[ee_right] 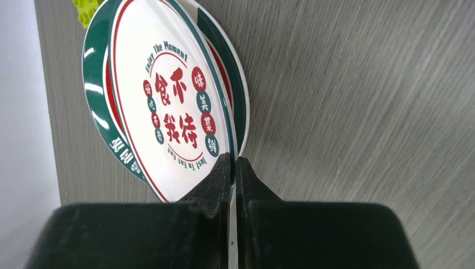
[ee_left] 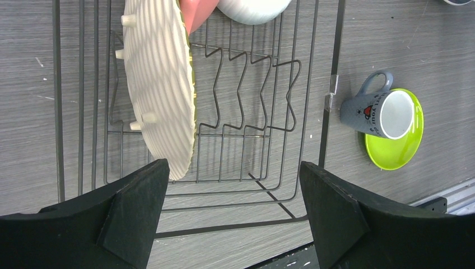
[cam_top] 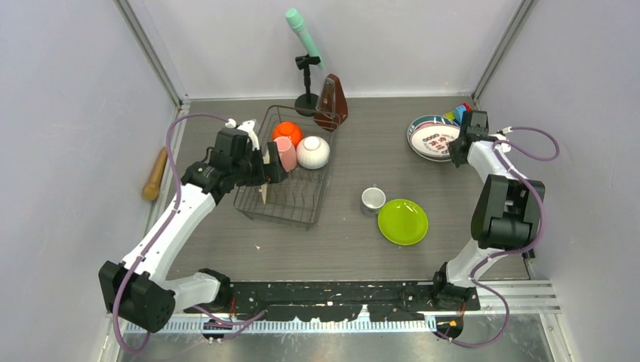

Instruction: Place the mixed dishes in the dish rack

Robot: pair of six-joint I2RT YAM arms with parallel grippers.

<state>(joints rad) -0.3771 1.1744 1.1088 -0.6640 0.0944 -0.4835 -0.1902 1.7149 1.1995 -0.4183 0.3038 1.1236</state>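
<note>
The dish rack [cam_top: 302, 204] holds an orange bowl [cam_top: 287, 131], a pink mug [cam_top: 285, 154], a white bowl [cam_top: 313, 151] and a tan woven plate [cam_top: 263, 195] standing on edge in its slots. My left gripper [cam_top: 269, 170] hovers over the rack's near part, open and holding nothing; in the left wrist view the woven plate [ee_left: 159, 84] stands just beyond my left gripper [ee_left: 232, 193]. At the far right, two stacked white plates [cam_top: 430, 138] lie on the table. My right gripper [ee_right: 235, 163] is shut on the rim of the top white plate [ee_right: 162, 106]. A small cup [cam_top: 373, 199] sits beside the lime-green plate [cam_top: 402, 222].
A brown metronome [cam_top: 332, 102] and a teal microphone [cam_top: 303, 34] on a black stand are behind the rack. Coloured toy blocks [cam_top: 459, 113] lie behind the white plates. A wooden stick [cam_top: 155, 174] lies at the left wall.
</note>
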